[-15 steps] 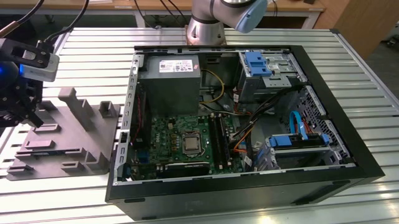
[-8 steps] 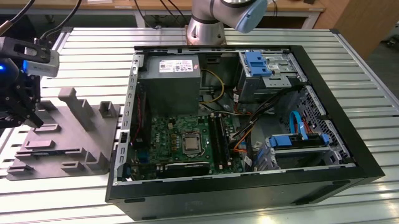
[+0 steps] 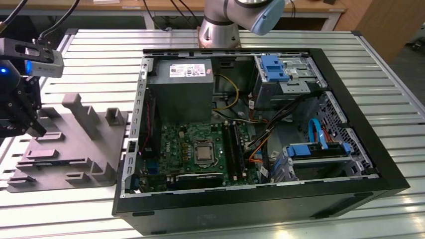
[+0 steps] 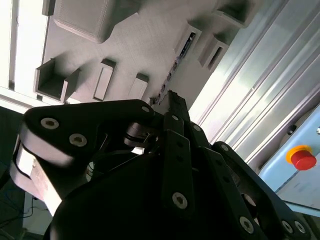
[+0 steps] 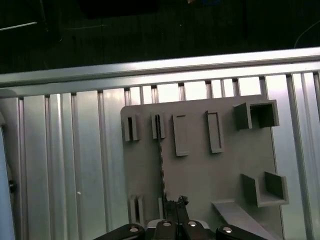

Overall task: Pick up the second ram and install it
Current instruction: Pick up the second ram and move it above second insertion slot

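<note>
The ram (image 5: 161, 160) stands on edge in its slot in the tray (image 5: 200, 185), well to the exterior view's left of the case (image 3: 265, 199), so I judge the pickup is the step in hand. My gripper (image 5: 177, 202) hovers over the ram, and it is closed. The grasp calls for a straight descent and a squeeze across the thin board, without tilting it.

In the exterior view the left edge cuts off the gripper (image 3: 32, 130), and the top edge cuts off the arm (image 3: 222, 22). In the first wrist view the ram (image 5: 161, 165) shows edge-on, so its faces are hidden, and one end lies behind the gripper.
</note>
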`<action>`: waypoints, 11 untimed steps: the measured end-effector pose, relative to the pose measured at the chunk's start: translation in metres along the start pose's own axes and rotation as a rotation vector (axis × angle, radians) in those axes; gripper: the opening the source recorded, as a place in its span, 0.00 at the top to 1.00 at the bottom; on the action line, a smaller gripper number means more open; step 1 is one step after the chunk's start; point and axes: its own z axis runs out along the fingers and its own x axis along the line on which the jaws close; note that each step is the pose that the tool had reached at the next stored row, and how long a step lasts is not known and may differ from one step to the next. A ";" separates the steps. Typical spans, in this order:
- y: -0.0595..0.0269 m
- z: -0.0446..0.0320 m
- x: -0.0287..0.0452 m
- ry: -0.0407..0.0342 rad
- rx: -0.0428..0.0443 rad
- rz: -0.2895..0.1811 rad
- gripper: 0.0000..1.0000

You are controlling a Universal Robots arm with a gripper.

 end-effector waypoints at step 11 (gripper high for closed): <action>0.0005 0.0043 0.0000 -0.0011 0.0138 -0.008 0.89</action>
